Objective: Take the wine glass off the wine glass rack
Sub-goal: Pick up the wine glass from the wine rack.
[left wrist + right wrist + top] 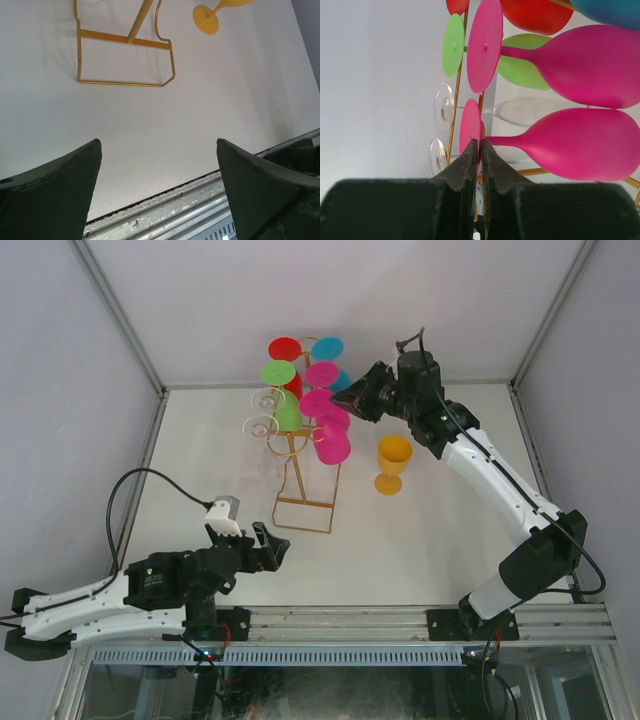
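**Q:** Surface and rack?

**A:** White tabletop (pixel 420 540), grey walls. I see the wine glass rack (pixel 125 39) far centre. The left wrist view cuts off its post.

**Q:** Fingers?

**A:** Left gripper (pixel 159 142) is spread wide above bare tabletop. Right gripper (pixel 480 147) is pressed to a slit, pinching the foot of the lower pink wine glass (pixel 580 145), which hangs on the rack. The fingers hide that foot's lower edge. The clear glasses (pixel 443 106) are faint.
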### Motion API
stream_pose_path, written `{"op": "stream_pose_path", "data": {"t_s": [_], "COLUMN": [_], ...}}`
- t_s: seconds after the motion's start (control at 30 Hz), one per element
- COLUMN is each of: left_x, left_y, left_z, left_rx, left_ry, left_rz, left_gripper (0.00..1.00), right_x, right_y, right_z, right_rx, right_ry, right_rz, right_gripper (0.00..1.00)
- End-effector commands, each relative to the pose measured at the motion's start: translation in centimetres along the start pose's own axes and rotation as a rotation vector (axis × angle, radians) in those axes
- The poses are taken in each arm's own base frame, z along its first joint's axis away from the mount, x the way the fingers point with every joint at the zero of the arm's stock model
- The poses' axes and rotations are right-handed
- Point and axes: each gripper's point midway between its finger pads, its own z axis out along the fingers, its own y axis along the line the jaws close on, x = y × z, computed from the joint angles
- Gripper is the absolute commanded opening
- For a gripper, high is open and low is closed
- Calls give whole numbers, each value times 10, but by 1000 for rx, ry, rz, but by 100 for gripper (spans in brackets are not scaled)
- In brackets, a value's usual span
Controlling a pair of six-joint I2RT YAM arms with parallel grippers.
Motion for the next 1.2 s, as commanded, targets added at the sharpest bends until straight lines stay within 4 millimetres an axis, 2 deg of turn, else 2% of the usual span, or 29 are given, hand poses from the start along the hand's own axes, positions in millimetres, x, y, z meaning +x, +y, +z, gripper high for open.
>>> {"op": "stream_pose_path", "data": {"t_s": [0.0,0.27,0.73,1.17], "left_x": [-9,-8,-6,-6], "left_y": [-6,-7,-6,-8], "left_z": [-3,-3,-2,-2], "left_rx": [19,19,21,30], "left_ry": [-15,-15,-12,-10], "left_rz": [-22,-24,-35,-41], "left_gripper": [100,100,100,100], "right_x": [-12,-12,-14,-28], "right_y": [29,35,49,51], "right_z": [-14,-23,-36,-45], "right_rx": [-61,-65,-103,-91], "right_ry": [-57,-72,-85,-163], "right_rz": [-42,-38,-32,-49], "right_gripper": [4,0,0,0]}}
